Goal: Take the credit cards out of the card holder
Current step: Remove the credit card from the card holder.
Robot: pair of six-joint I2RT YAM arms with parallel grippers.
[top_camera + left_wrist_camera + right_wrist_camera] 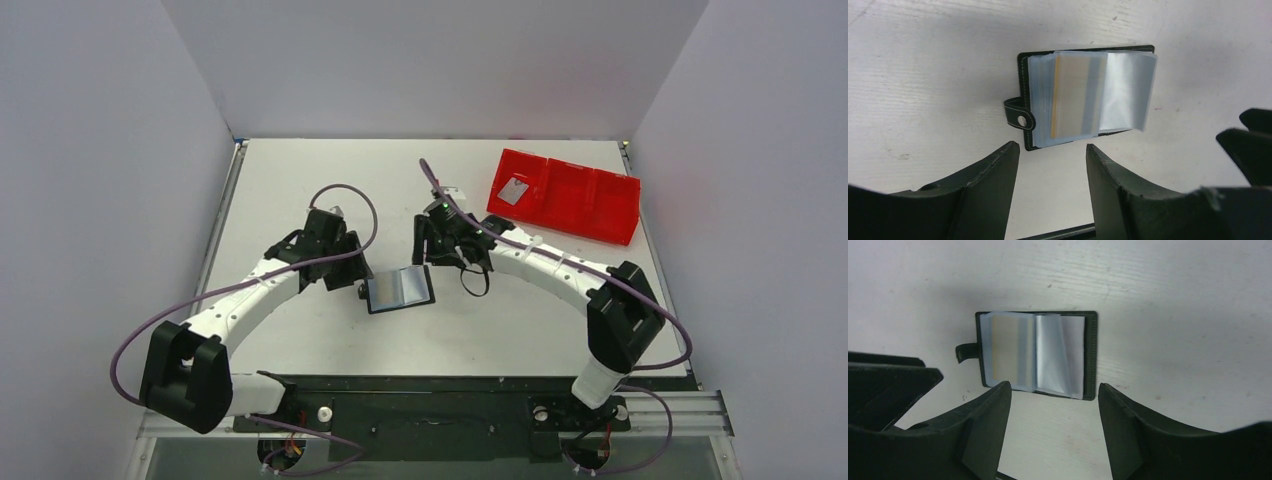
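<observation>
The card holder (400,289) lies open, one gold card (1070,97) inside, between left claw (1052,147) and right claw (1054,386), both gaping empty.

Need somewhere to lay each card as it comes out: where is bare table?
Far-left table beyond the left gripper, and the near strip between the card holder and the base rail, lie bare. Crowded: around the holder, the right gripper close; the red tray fills the far right.
</observation>
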